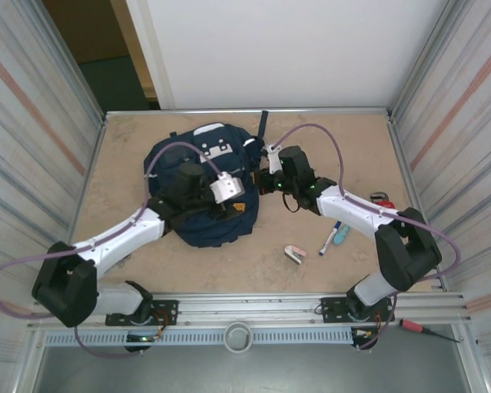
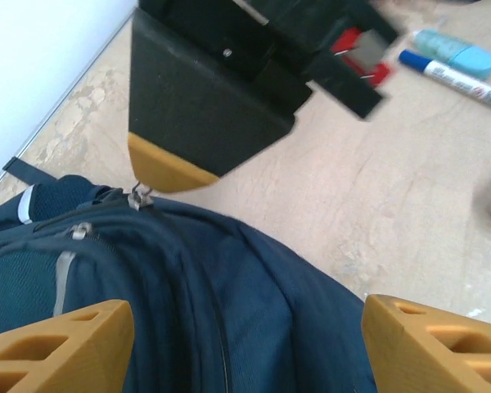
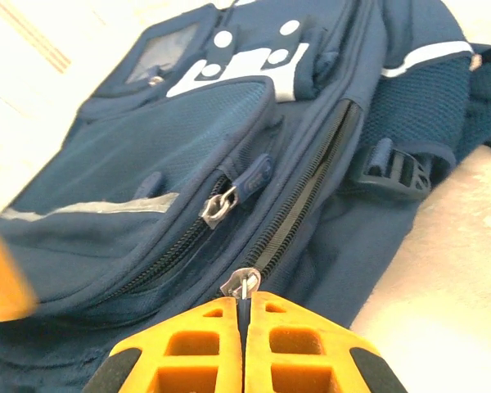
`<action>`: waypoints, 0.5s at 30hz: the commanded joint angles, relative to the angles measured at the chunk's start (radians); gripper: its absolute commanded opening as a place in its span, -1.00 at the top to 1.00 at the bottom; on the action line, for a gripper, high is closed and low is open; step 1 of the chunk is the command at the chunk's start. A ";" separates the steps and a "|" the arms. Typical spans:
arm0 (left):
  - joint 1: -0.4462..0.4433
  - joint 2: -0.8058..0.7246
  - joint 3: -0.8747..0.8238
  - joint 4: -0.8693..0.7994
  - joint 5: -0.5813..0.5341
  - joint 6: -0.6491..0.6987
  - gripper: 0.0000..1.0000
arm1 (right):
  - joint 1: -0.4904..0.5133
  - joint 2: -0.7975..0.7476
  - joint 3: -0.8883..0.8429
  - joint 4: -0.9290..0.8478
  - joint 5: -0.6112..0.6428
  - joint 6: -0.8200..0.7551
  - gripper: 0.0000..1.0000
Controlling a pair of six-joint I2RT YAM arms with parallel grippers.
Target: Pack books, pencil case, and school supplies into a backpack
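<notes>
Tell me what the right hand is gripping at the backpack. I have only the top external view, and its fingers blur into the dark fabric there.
Observer: In the right wrist view the right hand is shut on a small metal zipper pull of the backpack.
Operator: Is that zipper open yet?
Observer: The track running away from the pull looks open.
Operator: And the left hand?
Observer: The left wrist view shows the left hand open over the backpack, its fingers spread wide and gripping nothing.
</notes>
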 commanded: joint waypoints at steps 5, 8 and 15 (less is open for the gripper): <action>-0.014 0.086 0.058 0.004 -0.198 0.069 0.27 | 0.030 -0.146 -0.055 0.096 -0.018 0.064 1.00; 0.048 0.012 0.001 0.040 0.010 0.122 1.00 | 0.001 -0.154 -0.090 0.083 -0.003 0.064 1.00; 0.230 -0.109 -0.059 0.057 0.660 0.098 1.00 | -0.089 -0.015 0.000 -0.062 0.146 0.102 1.00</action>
